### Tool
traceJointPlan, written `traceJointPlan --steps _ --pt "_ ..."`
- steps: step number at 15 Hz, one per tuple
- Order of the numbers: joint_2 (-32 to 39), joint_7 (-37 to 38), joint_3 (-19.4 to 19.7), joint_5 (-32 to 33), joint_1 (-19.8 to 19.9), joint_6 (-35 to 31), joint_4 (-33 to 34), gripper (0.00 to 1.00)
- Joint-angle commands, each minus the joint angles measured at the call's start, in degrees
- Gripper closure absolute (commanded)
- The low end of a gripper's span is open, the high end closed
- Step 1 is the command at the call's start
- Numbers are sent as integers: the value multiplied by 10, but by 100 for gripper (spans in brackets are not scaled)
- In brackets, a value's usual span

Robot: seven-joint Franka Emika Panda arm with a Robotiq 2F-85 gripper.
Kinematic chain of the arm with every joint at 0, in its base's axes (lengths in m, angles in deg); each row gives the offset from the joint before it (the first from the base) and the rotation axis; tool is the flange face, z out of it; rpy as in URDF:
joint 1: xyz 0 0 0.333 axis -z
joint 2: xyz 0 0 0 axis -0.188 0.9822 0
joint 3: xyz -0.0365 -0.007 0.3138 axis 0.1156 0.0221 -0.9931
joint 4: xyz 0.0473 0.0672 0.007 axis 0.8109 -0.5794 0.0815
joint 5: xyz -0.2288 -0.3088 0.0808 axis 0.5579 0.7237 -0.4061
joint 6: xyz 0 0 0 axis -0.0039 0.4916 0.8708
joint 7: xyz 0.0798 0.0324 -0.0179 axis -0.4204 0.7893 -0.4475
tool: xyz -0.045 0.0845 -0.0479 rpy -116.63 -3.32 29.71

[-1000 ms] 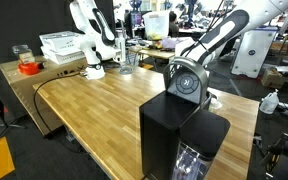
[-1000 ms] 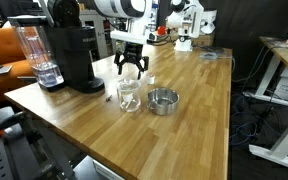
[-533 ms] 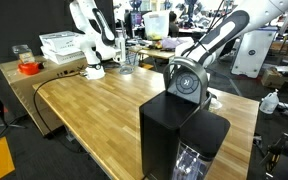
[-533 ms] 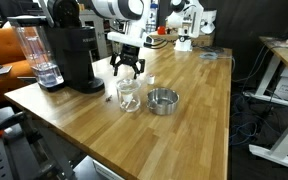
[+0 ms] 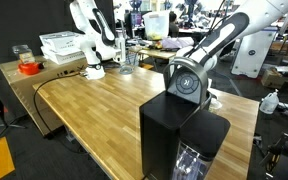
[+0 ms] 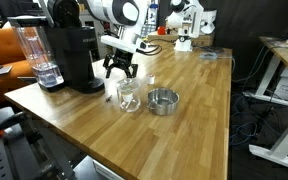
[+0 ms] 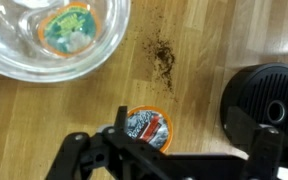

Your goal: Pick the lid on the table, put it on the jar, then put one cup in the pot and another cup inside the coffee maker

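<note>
The gripper (image 7: 162, 150) hangs with its jaws spread wide, holding nothing, right above 1 small foil-topped cup (image 7: 147, 128) on the table (image 7: 194, 40). Another cup (image 7: 70, 28) sits in the glass bowl (image 7: 114, 35) ahead (already placed, perhaps). The cup looks light and thin-walled, so I'd pinch its rim sides gently. The coffee maker (image 7: 267, 105) stands just beside.

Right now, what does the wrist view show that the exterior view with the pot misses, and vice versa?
Wrist only: the orange rim of the small, foil-topped cup under the open gripper. Exterior only: the round steel pot. Both: brown crumbs on the wood, the small cup itself, the clear glass jar and the wooden table.
</note>
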Motion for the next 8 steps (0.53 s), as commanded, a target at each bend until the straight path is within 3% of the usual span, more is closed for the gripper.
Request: traceJointPlan --steps 1,8 --pt "-10 -18 -11 -23 22 -13 -19 0" --pt "-10 -32 -9 -28 35 -11 -5 0"
